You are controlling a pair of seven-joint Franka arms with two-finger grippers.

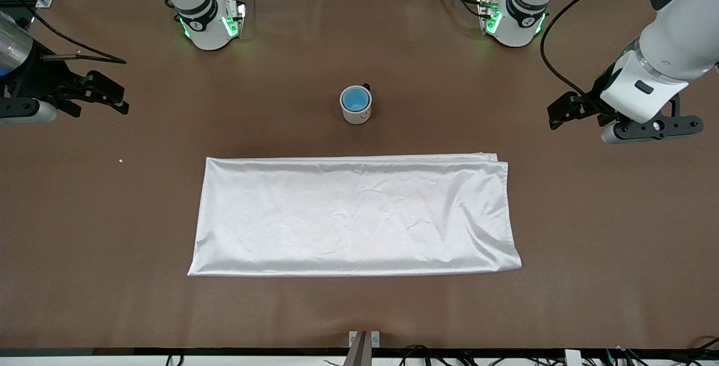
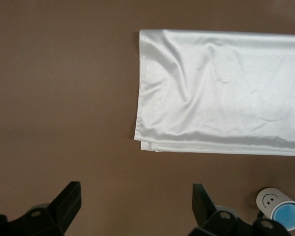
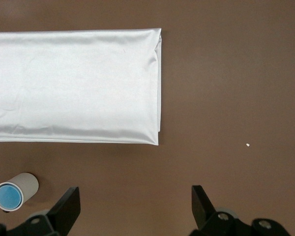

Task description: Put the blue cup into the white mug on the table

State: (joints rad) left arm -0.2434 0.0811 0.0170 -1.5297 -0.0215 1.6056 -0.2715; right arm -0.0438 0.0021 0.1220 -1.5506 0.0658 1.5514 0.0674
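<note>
I am seeing the small translucent light-blue plastic cup [image 1: 355,99] already sitting inside the small white ceramic mug with the black handle [image 1: 356,112], which is standing upright on the matte brown table [image 1: 590,214], just farther from the front camera than the white rectangular satin cloth [image 1: 354,214]. I judge the placing done, so the step in hand is keeping clear. My left gripper [image 1: 561,112] is hovering over bare table toward the left arm's end from the mug, fingers spread wide and holding nothing. My right gripper [image 1: 109,95] is hovering toward the right arm's end, likewise spread and empty. I am avoiding any sweep across the mug, since a nudge could tip it.
</note>
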